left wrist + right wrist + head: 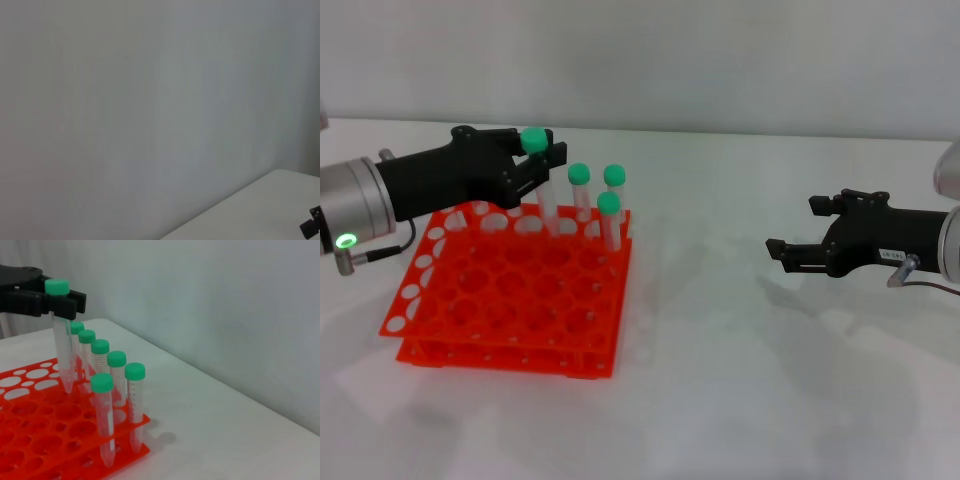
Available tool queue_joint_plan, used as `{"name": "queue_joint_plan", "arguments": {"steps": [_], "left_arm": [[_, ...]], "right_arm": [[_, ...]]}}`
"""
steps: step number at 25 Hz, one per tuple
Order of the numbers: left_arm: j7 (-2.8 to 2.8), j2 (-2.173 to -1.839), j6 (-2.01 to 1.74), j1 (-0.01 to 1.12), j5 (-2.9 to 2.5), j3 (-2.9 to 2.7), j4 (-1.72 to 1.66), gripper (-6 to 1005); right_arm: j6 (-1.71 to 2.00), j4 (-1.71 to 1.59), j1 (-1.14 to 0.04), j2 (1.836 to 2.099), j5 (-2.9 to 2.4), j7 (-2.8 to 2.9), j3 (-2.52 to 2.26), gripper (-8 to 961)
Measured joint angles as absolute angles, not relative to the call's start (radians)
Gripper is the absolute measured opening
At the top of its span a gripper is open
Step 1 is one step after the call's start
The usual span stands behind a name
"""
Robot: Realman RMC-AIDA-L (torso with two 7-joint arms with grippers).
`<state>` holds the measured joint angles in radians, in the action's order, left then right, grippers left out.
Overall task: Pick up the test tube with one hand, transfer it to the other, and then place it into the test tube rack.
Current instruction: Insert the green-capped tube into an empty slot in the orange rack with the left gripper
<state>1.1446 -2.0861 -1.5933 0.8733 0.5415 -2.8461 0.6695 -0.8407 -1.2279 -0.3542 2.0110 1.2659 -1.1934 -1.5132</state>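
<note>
My left gripper [542,158], on the arm with the green ring, is shut on the test tube [546,195] just under its green cap. It holds the tube upright over the back row of the orange-red test tube rack [500,300]. In the right wrist view this gripper [59,302] grips the tube [62,350], and the tube's pointed tip is level with the top tier of the rack [30,440]. My right gripper [782,254] hovers open and empty above the table, well to the right of the rack.
Several other green-capped tubes [610,215] stand in the rack's back right corner [134,400]. The white table [720,380] runs back to a pale wall. The left wrist view shows only the wall, a table corner [260,210] and a black gripper fingertip.
</note>
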Motion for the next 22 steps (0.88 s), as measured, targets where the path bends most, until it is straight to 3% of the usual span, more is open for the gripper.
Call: {"name": "queue_joint_plan", "arguments": {"steps": [22], "left_arm": [[0.948, -2.08, -1.503, 0.833, 0.581, -2.845, 0.497, 287]], "right_arm": [[-0.839, -1.164, -0.41, 2.013, 1.26, -1.192, -1.499, 857]]}}
